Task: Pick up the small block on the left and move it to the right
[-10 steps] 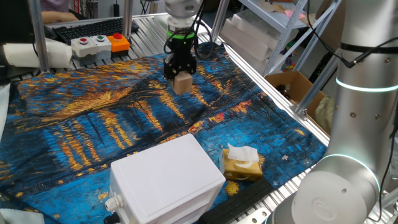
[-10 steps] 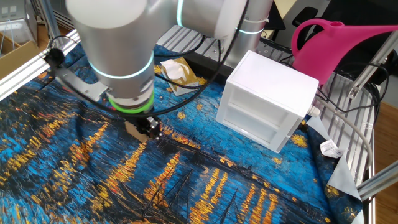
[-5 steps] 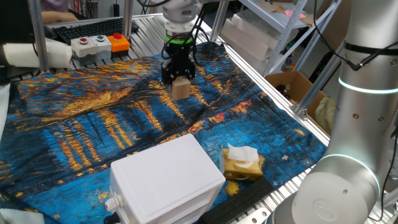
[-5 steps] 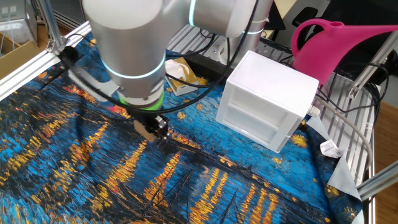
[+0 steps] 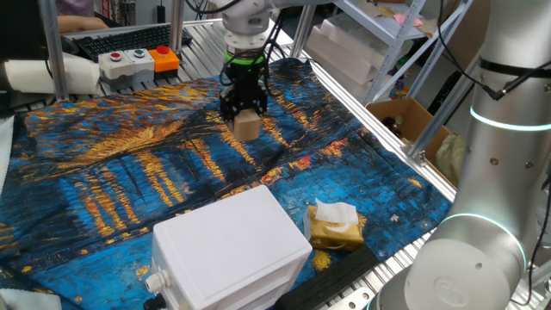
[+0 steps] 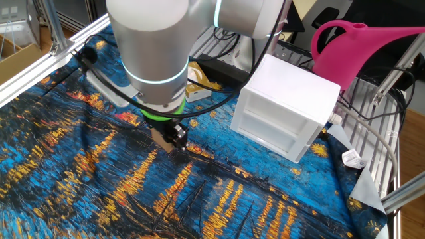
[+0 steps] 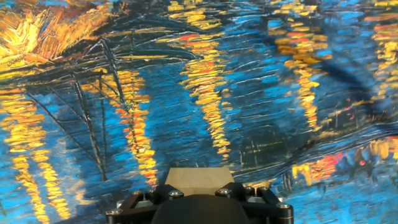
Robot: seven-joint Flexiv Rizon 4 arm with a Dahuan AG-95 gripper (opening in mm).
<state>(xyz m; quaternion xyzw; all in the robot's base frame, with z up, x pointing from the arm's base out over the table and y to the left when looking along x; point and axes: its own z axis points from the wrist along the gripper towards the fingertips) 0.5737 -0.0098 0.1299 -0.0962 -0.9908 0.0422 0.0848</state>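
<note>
The small block (image 5: 247,126) is a plain tan wooden cube. My gripper (image 5: 244,110) is shut on it and holds it well above the blue and yellow painted cloth (image 5: 129,172), toward the far middle of the table. In the other fixed view the block (image 6: 161,140) shows only as a tan corner under the gripper (image 6: 174,138), mostly hidden by the arm. In the hand view the block's top (image 7: 198,177) sits between the black fingers (image 7: 135,204) at the bottom edge, over the cloth (image 7: 205,81).
A large white plastic box (image 5: 228,250) stands at the near edge, also in the other fixed view (image 6: 287,115). A yellow-brown packet with white tissue (image 5: 334,226) lies beside it. A button box (image 5: 138,59) sits at the far side. A pink watering can (image 6: 358,48) stands behind the box.
The gripper has moved with the block a little leftward and nearer in one fixed view, rightward in the other fixed view. The block stays held.
</note>
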